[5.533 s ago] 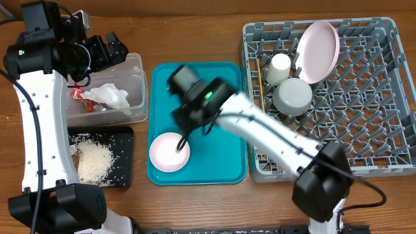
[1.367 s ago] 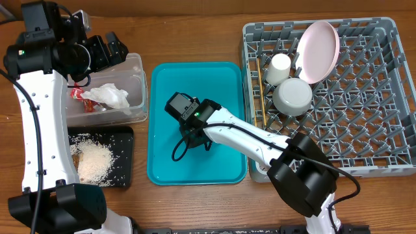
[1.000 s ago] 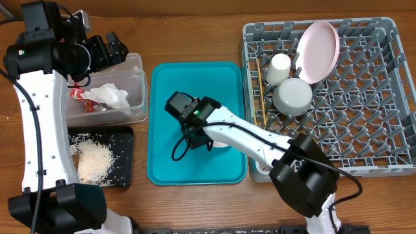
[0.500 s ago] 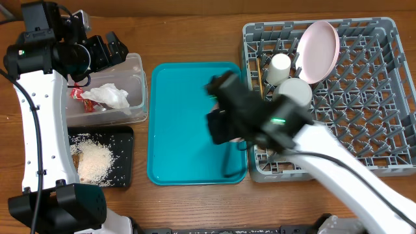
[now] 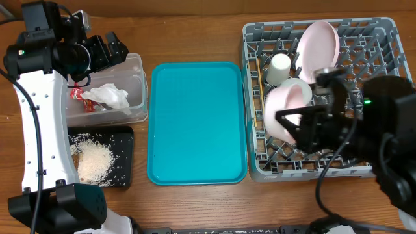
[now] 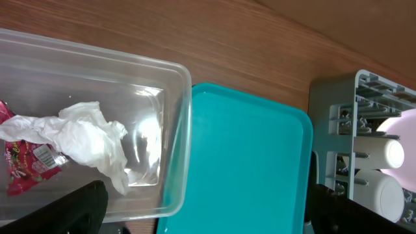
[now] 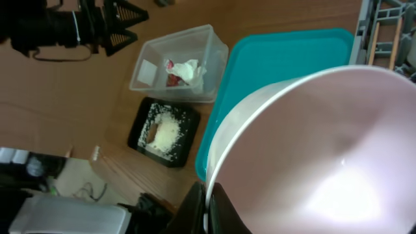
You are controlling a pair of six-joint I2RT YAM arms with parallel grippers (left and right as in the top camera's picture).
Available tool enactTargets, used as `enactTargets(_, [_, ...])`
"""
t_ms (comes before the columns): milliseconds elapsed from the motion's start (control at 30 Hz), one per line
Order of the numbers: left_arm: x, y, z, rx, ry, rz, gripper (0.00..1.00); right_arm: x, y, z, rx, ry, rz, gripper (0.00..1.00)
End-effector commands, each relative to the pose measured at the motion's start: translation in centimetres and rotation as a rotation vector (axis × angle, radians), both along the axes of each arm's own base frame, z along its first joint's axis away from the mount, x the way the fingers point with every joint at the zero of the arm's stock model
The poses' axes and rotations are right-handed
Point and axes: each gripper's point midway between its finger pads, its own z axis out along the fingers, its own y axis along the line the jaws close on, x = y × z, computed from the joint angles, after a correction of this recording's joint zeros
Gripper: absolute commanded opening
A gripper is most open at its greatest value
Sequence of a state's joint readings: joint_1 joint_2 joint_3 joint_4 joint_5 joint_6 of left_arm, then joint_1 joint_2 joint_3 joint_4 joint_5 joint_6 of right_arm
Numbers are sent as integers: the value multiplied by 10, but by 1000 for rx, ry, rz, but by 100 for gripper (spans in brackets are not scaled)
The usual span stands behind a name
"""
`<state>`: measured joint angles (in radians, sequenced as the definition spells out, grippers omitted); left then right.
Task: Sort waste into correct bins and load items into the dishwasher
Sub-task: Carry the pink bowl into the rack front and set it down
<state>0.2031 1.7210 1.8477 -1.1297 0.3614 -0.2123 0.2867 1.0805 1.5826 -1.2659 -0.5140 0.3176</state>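
My right gripper (image 7: 209,207) is shut on the rim of the small pink-white bowl (image 7: 325,149), which it holds tilted over the front left part of the grey dish rack (image 5: 383,52). In the overhead view that bowl (image 5: 281,112) partly hides the greyish-white bowl (image 5: 300,86). The white cup (image 5: 281,66), pink plate (image 5: 318,42) and chopsticks (image 5: 260,88) stand in the rack. My left gripper (image 5: 112,51) hangs open above the clear tub (image 5: 138,65), which holds the tissue (image 5: 107,96) and red wrapper (image 5: 78,94). Rice (image 5: 96,159) lies in the black tray (image 5: 125,133).
The teal serving tray (image 5: 198,123) lies bare between the bins and the rack. In the left wrist view the tub's rim (image 6: 179,130) sits next to the teal tray (image 6: 247,169). My right arm's body covers the rack's front right.
My right gripper has lifted the small pink-white bowl off the teal tray and carried it right, over the rack. The left arm has not moved.
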Motion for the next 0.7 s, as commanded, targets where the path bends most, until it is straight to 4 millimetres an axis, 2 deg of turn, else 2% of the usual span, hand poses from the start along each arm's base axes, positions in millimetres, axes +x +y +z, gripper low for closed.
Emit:
enactTargets(0, [3, 2, 6, 1, -13, 21, 100, -1, 0, -9, 111, 33, 111, 4])
enactTargets(200, [3, 2, 6, 1, -13, 21, 100, 20, -24, -48, 267, 128, 125, 4])
enactTargets(333, [3, 2, 6, 1, -13, 21, 100, 36, -43, -87, 359, 211, 94, 4])
enactTargets(367, [3, 2, 6, 1, -13, 21, 100, 41, -50, -100, 431, 233, 96, 4])
enactTargets(467, [3, 2, 6, 1, -13, 21, 100, 47, -58, -119, 511, 269, 86, 4])
enactTargets(667, [3, 2, 6, 1, -13, 21, 100, 56, -65, -161, 535, 343, 77, 4])
